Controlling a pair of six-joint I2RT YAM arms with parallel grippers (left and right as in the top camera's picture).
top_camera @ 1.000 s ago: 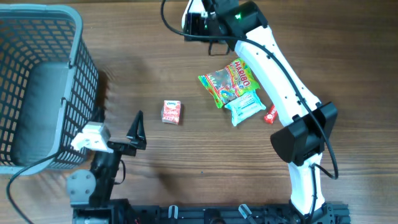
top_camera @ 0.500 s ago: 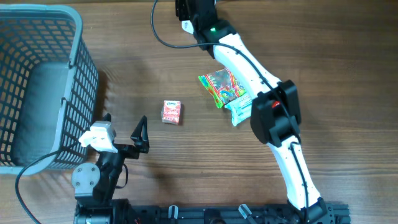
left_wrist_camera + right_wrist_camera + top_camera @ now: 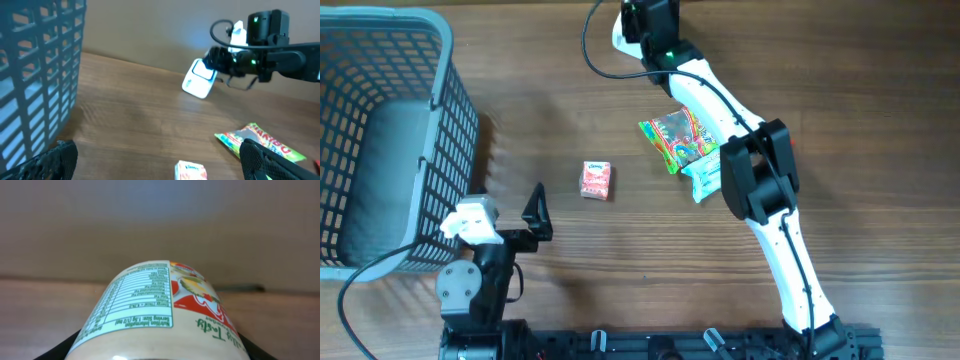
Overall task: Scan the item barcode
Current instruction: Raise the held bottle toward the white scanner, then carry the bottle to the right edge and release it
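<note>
Now right jaws grip a labelled bottle [image 3: 155, 315].
Left jaws wide; basket [image 3: 455, 130], candy bag [image 3: 682, 138], red pack [image 3: 597, 180] on counter [image 3: 570, 100].

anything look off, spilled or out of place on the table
Nothing spilled or damaged. The Haribo bag and pale blue packet lie askew, touching, partly hidden by the right arm; the small red pack lies apart. The right end effector grips a labelled container.
</note>
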